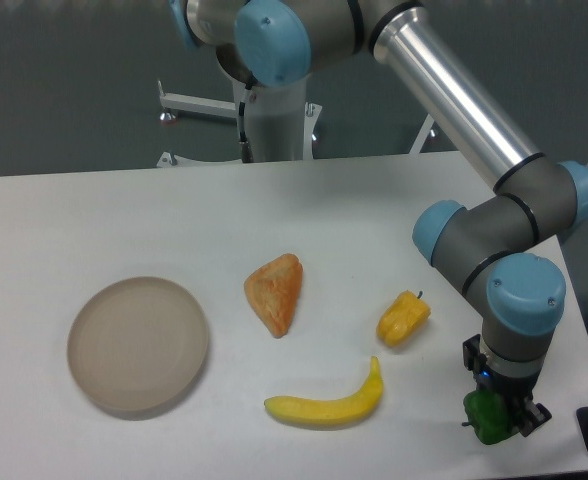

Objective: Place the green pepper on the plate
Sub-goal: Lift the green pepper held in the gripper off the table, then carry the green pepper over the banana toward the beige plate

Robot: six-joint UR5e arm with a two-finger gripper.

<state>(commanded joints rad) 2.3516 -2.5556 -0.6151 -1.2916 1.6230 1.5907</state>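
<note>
While the white table [304, 210] carries the plate, banana, orange wedge and yellow pepper, the UR5e arm [464, 110] reaches over it from the rear, silver tube sloping down to grey and blue joints at the right edge.

Plate [138, 346]: round, beige-grey, matte, low rim; lies flat at front left, nothing on it.

Banana [326, 403]: yellow, curved, lying near the front edge, centre, tip pointing up to the right.

Orange wedge [276, 292]: triangular, mottled, bread-like piece; between plate and yellow pepper, apart from both.

Yellow pepper [403, 319]: small, yellow-orange, short dark stem; just above the banana's raised tip, not touching it.

Gripper [496, 415]: black, pointing straight down at front right; its fingers sit on either side of the green pepper and appear clamped on it.

Green pepper [487, 421]: small, glossy, dark green; at the front right corner, well apart from the plate, partly hidden by the fingers. Whether it rests on the table or is raised off it cannot be told.
</note>
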